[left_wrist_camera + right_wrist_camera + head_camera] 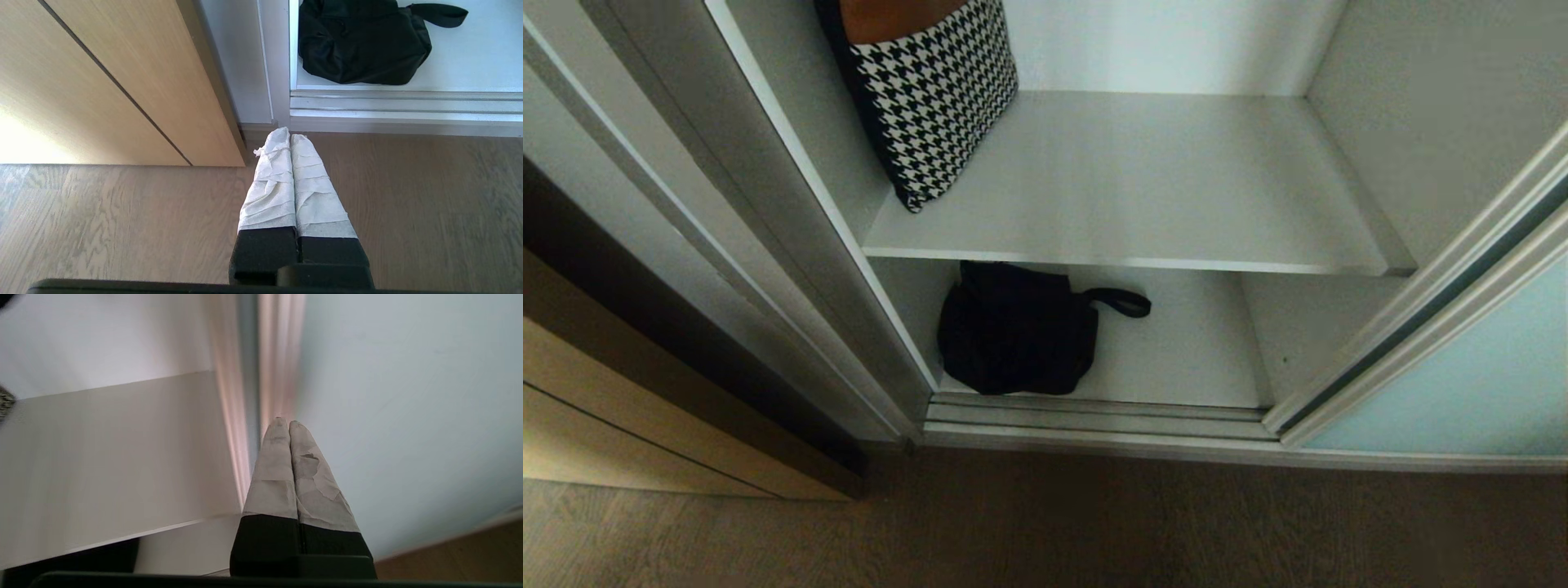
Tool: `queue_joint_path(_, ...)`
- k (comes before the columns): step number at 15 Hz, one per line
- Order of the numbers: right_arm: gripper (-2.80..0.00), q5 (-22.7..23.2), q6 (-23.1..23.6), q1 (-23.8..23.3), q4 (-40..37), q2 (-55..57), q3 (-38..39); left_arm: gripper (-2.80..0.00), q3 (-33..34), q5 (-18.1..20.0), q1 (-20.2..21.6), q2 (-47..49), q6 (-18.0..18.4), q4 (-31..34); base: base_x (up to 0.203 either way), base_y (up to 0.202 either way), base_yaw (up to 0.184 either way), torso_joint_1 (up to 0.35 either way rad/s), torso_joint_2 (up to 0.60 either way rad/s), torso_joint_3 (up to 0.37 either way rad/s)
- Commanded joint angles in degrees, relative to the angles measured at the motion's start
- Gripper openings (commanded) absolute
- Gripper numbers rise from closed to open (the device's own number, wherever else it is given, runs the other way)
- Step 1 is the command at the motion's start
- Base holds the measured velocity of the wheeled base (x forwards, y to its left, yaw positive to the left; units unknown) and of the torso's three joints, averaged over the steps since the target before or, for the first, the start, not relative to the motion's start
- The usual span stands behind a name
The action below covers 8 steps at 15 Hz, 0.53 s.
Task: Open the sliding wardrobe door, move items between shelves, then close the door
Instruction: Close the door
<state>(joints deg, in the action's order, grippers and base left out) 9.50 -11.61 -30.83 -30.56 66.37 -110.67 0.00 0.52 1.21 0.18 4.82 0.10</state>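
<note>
**Door open, bag waiting on the lower shelf**

In the head view, the sliding wardrobe door [1462, 376] is being seen pushed to the right, leaving the compartment open. The black bag [1017, 331] is lying on the lower shelf [1192, 351], near the left wall, its strap loop trailing to the right. The upper shelf [1143, 188] is carrying only a houndstooth cushion [931, 90], which is leaning in the left corner. Neither arm is being shown here.

In the left wrist view, the left tool [290, 136] is being held with its taped fingers pressed together, empty, above the wood floor [122, 220] in front of the door track [404, 104], beside a light wood panel [102, 81]. The bag is lying just beyond the track.

In the right wrist view, the right tool [284, 422] is likewise pinched together and holding nothing, pointed at the door's frame edge, with a shelf board to one side.

The opening step is being judged complete; the transfer is in hand. The next move is calling for a tool to be opened, lowered under the upper shelf's front edge and closed on the bag's slack fabric or strap.
</note>
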Motion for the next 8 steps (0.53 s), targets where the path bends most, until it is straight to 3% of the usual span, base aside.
queue_joint_path(1, -2.80, 0.0, -0.8, -0.7, -0.4, 2.4, 0.1, -2.80, 0.0, 0.0, 0.0, 0.1, 0.0, 0.0, 0.000, 0.000, 0.000, 0.000, 0.00, 0.000)
queue_joint_path(8, -2.80, 0.1, -3.7, -7.3, 0.2, 2.9, 0.1, -2.80, 0.0, 0.0, 0.0, 0.1, 0.0, 0.0, 0.000, 0.000, 0.000, 0.000, 0.00, 0.000)
